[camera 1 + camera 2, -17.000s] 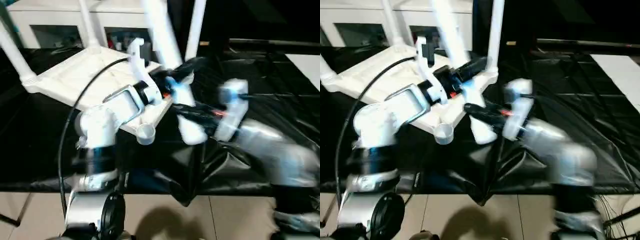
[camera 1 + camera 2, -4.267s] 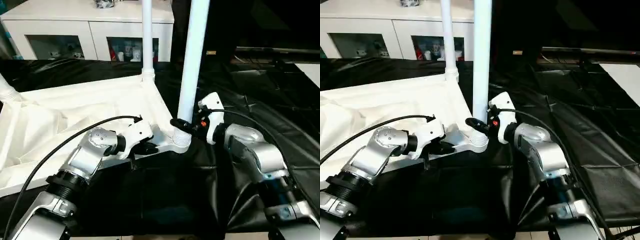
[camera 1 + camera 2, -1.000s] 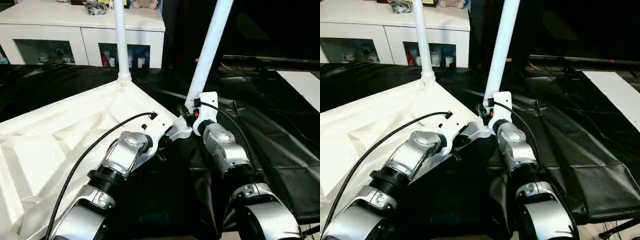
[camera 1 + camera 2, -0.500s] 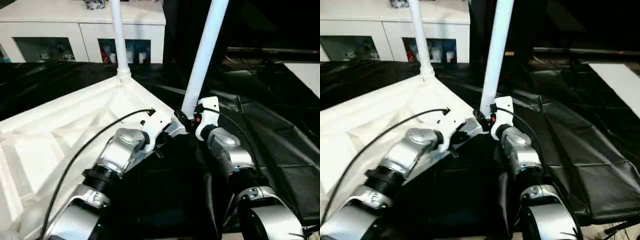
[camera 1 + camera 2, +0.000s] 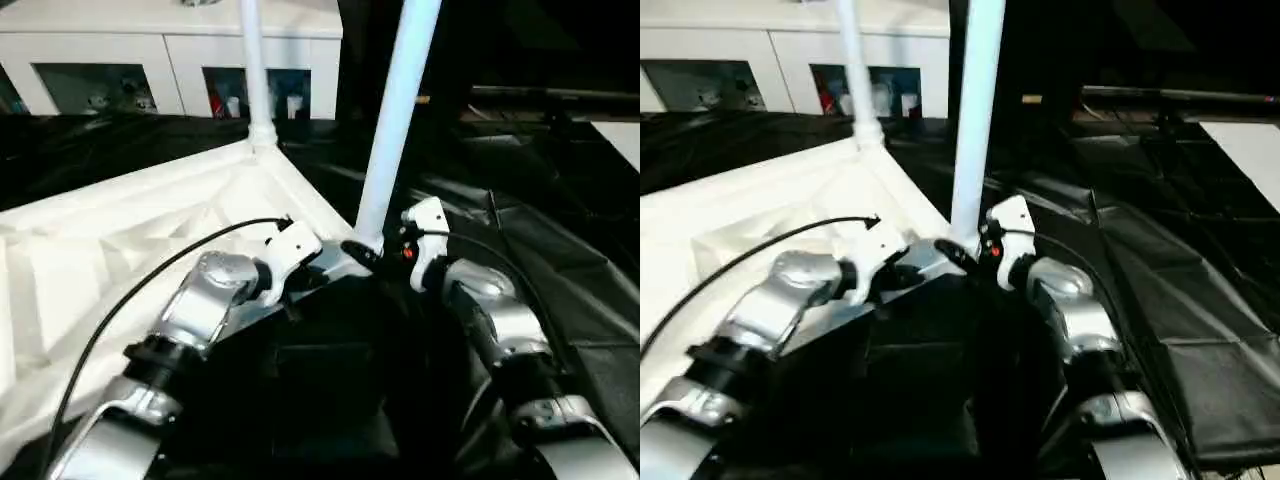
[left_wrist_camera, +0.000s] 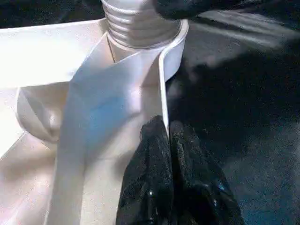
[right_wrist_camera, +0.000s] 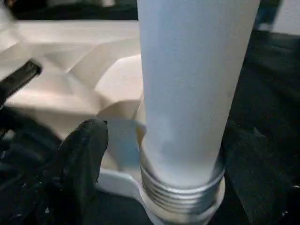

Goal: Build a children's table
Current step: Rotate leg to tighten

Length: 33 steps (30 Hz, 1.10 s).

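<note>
The children's table lies upside down, its white ribbed tabletop spreading to the left. One white leg stands in the far corner socket. Another leg rises almost upright from the near corner socket, its threaded end sitting in the socket. My left gripper is shut on the tabletop's thin rim just beside that socket. My right gripper is at the base of the near leg, open; one black finger stands apart from the leg, and the other is hidden behind it.
A white glass-door cabinet runs along the back. Crumpled black sheeting covers the surface under and to the right of the tabletop. A black cable arcs over my left forearm.
The near leg still leans slightly right. My right gripper's fingers have come apart at its base. The left gripper still pinches the rim. The camera has shifted.
</note>
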Tool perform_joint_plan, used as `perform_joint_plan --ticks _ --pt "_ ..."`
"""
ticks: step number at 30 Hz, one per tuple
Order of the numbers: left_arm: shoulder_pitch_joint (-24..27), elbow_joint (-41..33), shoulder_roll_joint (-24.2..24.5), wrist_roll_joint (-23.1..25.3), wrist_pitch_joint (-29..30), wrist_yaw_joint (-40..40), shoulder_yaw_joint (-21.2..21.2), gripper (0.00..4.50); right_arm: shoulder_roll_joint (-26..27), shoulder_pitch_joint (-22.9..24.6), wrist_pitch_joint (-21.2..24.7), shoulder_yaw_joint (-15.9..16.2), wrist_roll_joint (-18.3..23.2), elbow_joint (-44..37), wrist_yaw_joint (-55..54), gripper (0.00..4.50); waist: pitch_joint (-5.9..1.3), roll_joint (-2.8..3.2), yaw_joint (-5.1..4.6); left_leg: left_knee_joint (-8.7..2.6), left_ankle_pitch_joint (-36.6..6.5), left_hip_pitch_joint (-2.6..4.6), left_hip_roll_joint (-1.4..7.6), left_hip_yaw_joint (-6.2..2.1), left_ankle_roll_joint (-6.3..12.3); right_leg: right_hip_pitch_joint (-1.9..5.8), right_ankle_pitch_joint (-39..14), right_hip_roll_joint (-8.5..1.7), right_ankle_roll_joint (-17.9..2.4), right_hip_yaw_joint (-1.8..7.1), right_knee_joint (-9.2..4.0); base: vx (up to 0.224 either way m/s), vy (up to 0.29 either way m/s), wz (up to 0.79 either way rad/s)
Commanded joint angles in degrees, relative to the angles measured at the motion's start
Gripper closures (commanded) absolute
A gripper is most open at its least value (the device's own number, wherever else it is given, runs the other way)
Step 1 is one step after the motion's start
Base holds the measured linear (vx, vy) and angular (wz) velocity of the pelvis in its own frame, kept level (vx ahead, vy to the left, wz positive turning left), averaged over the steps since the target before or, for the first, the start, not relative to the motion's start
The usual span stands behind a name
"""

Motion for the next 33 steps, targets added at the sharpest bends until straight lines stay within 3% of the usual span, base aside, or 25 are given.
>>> perform_joint_plan --ticks 1,5,8,14,15,19,25,33 --pt "1.9 0.2 1.5 -0.4 -3.6 -5.2 -2.2 4.5 -1.3 1.2 0.4 2.2 0.7 -3.7 5.2 0.58 -2.82 0.07 0.34 -3.86 -3.3 -0.14 4.16 -1.04 6.67 3.76 -5.8 -4.82 -15.7 3.27 -2.62 0.0 0.0 0.0" --pt "2.7 -1.3 4.1 -2.2 -6.5 -10.4 -2.0 4.5 -3.9 3.2 -0.9 3.3 0.9 -7.2 9.2 0.58 -2.89 0.18 1.07 -3.74 -3.2 0.28 4.1 -0.86 5.75 3.67 -4.2 -4.79 -16.0 3.35 -2.4 0.0 0.0 0.0" --pt "3.0 -1.8 6.4 -2.5 -7.9 -13.6 -2.5 4.5 -5.3 4.1 -3.5 4.7 -1.3 -7.5 10.5 0.58 -2.95 0.3 1.17 -3.68 -2.7 0.45 4.1 -0.78 5.43 3.51 -2.6 -4.67 -16.2 3.32 -2.08 0.0 0.0 0.0" --pt "2.9 -1.9 7.0 -3.6 -8.4 -15.3 -2.4 4.5 -5.8 4.8 -3.2 5.9 -1.7 -8.8 12.1 0.58 -2.96 0.23 1.29 -3.62 -2.8 0.25 3.98 -0.85 4.72 3.87 -2.2 -4.73 -16.5 3.36 -1.91 0.0 0.0 0.0" --pt "2.9 -1.7 7.1 -3.6 -8.7 -15.4 -2.4 4.5 -5.9 5.0 -3.3 6.0 -1.9 -9.0 12.3 0.84 -3.03 0.2 1.28 -3.55 -2.2 0.22 3.94 -0.87 4.85 3.93 -1.5 -4.72 -16.6 3.35 -1.8 0.0 0.0 0.0" --pt "2.8 -1.2 7.3 -3.6 -9.2 -15.7 -2.3 4.5 -6.2 5.2 -3.7 6.6 -2.3 -9.0 12.7 0.96 -3.1 0.11 1.33 -3.42 -1.5 0.18 3.88 -0.84 5.15 4.0 -0.7 -4.71 -16.7 3.34 -1.69 0.0 0.0 0.0" --pt "2.7 -0.9 7.4 -3.7 -9.4 -16.1 -2.2 4.5 -6.3 5.1 -4.0 6.7 -2.5 -8.5 13.0 1.59 -3.1 0.1 1.41 -3.24 -1.2 0.16 3.83 -0.82 5.5 3.98 -1.0 -4.66 -16.8 3.31 -1.57 0.0 0.0 0.0" --pt "2.4 -0.1 7.4 -3.6 -9.9 -16.4 -2.1 4.5 -6.3 5.4 -4.7 7.4 -3.3 -7.7 13.3 2.17 -2.93 0.13 1.45 -3.39 -4.8 0.13 3.83 -0.92 3.61 3.9 -6.3 -4.65 -15.4 3.36 -2.05 0.0 0.0 0.0"
